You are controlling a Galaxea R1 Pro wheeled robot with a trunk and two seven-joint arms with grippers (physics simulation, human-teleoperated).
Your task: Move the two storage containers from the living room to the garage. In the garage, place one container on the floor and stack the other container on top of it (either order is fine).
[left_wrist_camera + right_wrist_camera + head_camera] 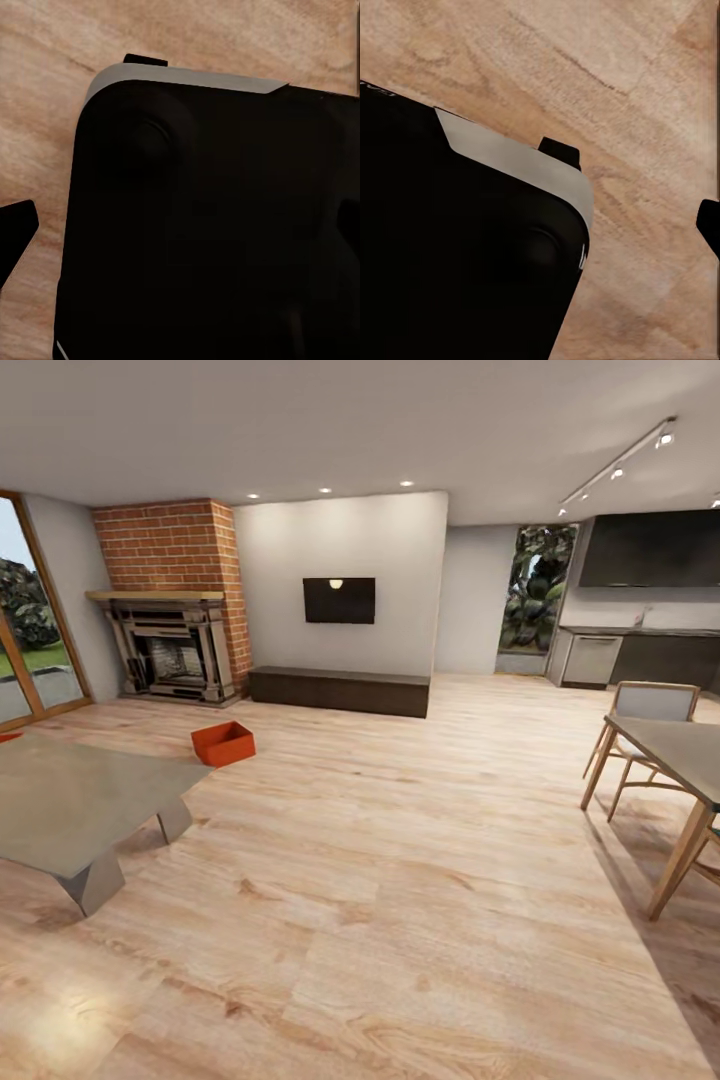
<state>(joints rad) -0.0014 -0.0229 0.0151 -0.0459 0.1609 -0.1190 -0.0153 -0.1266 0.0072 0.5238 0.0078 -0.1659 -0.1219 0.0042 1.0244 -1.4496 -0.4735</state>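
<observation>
Container – near fireplace

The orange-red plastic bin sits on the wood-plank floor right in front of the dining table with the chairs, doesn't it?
Not quite. In the head view the orange-red plastic bin does sit on the wood-plank floor, but near the red-brick fireplace, beside the low grey table, not by the dining table.

container: matt plastic, seemingly | floor: light wood planks | fireplace: rough red brick
</observation>
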